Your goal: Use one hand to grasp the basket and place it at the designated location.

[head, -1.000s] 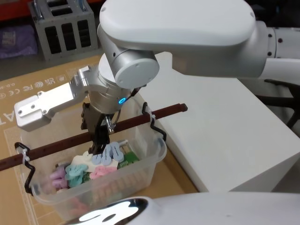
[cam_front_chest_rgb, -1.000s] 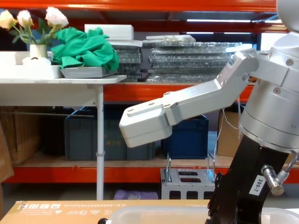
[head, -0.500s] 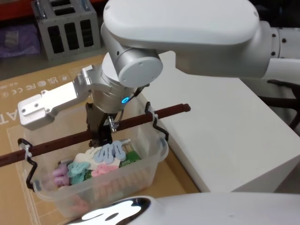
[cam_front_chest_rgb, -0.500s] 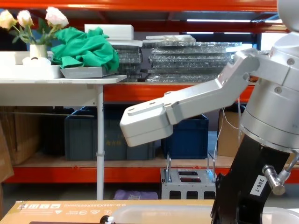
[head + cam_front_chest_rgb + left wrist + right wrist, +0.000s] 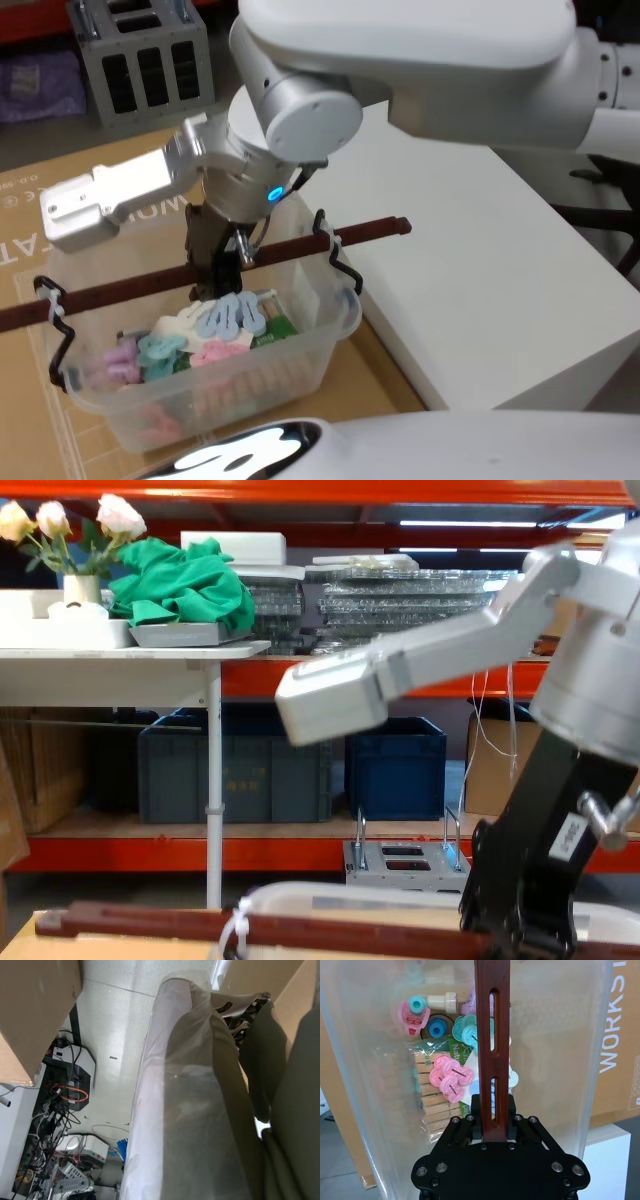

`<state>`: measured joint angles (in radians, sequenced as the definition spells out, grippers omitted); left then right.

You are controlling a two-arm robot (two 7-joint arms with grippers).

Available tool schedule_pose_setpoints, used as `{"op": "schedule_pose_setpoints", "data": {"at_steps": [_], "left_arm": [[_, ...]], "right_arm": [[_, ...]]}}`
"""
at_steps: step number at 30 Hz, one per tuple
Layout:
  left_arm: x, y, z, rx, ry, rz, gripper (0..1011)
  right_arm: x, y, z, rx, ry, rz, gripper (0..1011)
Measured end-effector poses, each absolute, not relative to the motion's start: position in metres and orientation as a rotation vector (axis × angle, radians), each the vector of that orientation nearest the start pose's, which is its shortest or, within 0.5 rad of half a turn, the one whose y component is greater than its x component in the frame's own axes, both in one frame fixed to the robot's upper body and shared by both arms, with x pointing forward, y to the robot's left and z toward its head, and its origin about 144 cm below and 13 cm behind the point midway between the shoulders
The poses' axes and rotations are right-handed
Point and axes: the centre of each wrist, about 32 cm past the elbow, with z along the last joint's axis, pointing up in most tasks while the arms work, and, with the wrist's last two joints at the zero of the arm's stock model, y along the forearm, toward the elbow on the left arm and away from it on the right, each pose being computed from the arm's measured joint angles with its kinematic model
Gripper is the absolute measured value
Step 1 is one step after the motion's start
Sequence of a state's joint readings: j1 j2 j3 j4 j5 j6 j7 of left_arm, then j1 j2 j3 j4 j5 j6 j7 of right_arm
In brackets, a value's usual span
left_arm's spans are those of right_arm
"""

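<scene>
Basket higher than before, handle in closed right hand.

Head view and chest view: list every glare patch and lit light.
Head view: a glare patch on the robot's white body at the bottom edge; a blue light glows just above the right gripper, which is shut on the handle. Chest view: a strip lamp shines at upper right.

White capitals reading "WORKS" run along the brown cardboard sheet beside the basket. Inside the basket, a green packet carries white letters starting "Nat"; the rest is hidden.
</scene>
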<state>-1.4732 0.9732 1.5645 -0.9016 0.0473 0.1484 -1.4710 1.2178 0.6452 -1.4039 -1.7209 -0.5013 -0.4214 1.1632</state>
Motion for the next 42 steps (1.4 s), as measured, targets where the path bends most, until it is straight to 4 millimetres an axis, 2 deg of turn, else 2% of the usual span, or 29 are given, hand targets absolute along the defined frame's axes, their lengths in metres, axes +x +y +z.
{"op": "schedule_pose_setpoints", "data": {"at_steps": [11,20,24,27,33,36,42], "left_arm": [[0.617,0.495,1.396,1.629,0.163,0.177,0],[0.617,0.495,1.396,1.629,0.163,0.177,0],[0.617,0.495,1.396,1.629,0.163,0.177,0],[0.617,0.495,1.396,1.629,0.163,0.177,0],[0.617,0.495,1.396,1.629,0.163,0.177,0],[0.617,0.495,1.396,1.629,0.163,0.177,0],[0.617,0.495,1.396,1.629,0.163,0.177,0]], "right_arm": [[0.519,-0.132,1.383,-1.135,-1.447,0.768,238],[0.527,-0.149,1.423,-1.214,-1.385,0.625,239],[0.529,-0.156,1.434,-1.232,-1.362,0.578,239],[0.534,-0.168,1.451,-1.255,-1.32,0.503,239],[0.54,-0.188,1.471,-1.282,-1.252,0.39,239],[0.544,-0.207,1.484,-1.3,-1.2,0.304,239],[0.55,-0.234,1.499,-1.336,-1.142,0.196,238]]}}
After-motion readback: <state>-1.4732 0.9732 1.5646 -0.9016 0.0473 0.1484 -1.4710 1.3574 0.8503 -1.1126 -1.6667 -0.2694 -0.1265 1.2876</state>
